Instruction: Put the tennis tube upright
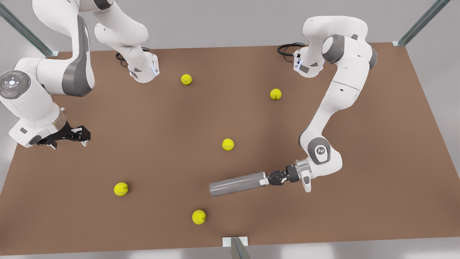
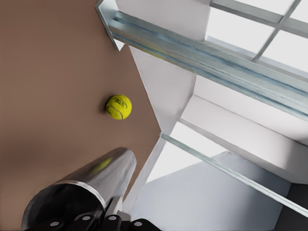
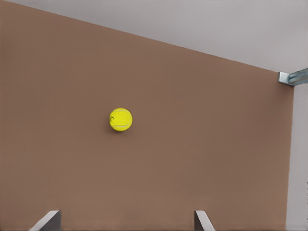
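Note:
The tennis tube (image 1: pixel 235 184) is a grey metallic cylinder held up on its side over the table's front half, a little to the front view's right of centre. My left gripper (image 1: pixel 266 179) is shut on the tube's end toward the front view's right. In the left wrist view the tennis tube (image 2: pixel 91 185) runs away from the black fingers (image 2: pixel 84 222) holding its lighter rim. My right gripper (image 1: pixel 84 138) hangs over the table at the front view's left, far from the tube. It is open, and its fingertips (image 3: pixel 48 220) stand wide apart with nothing between them.
Several yellow tennis balls lie scattered on the brown table (image 1: pixel 377 144); the nearest to the tube are one (image 1: pixel 228 144) behind it and one (image 1: pixel 198 217) in front. The right wrist view faces another ball (image 3: pixel 120 119). A metal bracket (image 1: pixel 235 242) sits at the front edge.

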### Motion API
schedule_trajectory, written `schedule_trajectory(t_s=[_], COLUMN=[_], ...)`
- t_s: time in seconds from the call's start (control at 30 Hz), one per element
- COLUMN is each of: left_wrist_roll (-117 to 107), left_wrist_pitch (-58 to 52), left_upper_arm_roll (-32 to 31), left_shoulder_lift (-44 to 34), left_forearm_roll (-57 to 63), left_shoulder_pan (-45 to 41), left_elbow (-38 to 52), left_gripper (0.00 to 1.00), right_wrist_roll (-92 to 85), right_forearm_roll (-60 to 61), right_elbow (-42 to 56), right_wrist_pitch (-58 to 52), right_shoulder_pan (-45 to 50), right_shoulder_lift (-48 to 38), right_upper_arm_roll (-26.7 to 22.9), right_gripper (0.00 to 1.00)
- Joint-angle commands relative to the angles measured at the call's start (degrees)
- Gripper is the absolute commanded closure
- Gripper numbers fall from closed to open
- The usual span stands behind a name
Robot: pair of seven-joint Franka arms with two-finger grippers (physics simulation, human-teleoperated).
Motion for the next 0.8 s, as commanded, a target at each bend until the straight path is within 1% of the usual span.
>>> schedule_trajectory(t_s=[0.0,0.07,0.17,0.23,0.5,0.57,0.63,0.7,0.77], left_wrist_roll=[-0.4,-4.6,-6.0,-9.5,-15.7,-18.5,-18.9,-22.3,-22.7], left_wrist_pitch=[0.0,0.0,0.0,0.0,-0.1,-0.1,-0.2,-0.5,-0.6], left_upper_arm_roll=[0.0,-0.1,0.1,0.3,0.5,0.5,0.5,0.5,0.5], left_shoulder_lift=[0.0,-1.4,-2.1,-2.7,-6.2,-7.0,-7.8,-8.4,-9.1], left_forearm_roll=[2.6,6.9,8.1,12.9,20.0,24.2,24.6,29.3,31.1], left_shoulder_pan=[-0.1,0.2,0.4,0.4,0.5,1.1,1.2,1.6,1.6], left_elbow=[0.0,0.0,-0.3,0.0,-1.0,-1.1,-1.3,-1.2,-1.4], left_gripper=[0.79,0.79,0.79,0.79,0.79,0.79,0.79,0.79,0.79], right_wrist_roll=[0.0,0.0,-0.1,-0.1,0.0,0.0,0.1,0.1,0.3], right_forearm_roll=[0.0,0.0,0.0,-0.1,-0.1,-0.1,-0.1,-0.1,-0.1], right_elbow=[0.0,0.0,-0.1,-0.1,-0.2,-0.3,-0.7,-0.7,-0.7], right_wrist_pitch=[-0.1,-0.5,-1.3,-2.1,-2.0,-2.0,-1.9,-2.0,-1.9], right_shoulder_pan=[0.2,0.2,0.4,0.3,0.6,0.8,1.0,1.0,1.1], right_shoulder_lift=[0.0,-0.2,-0.5,-0.5,-0.3,-0.3,-0.3,-0.3,-0.3], right_upper_arm_roll=[0.0,0.0,0.1,0.0,0.1,0.0,0.1,0.2,0.3], right_gripper=[0.00,0.00,0.00,0.00,0.00,0.00,0.00,0.00,0.00])
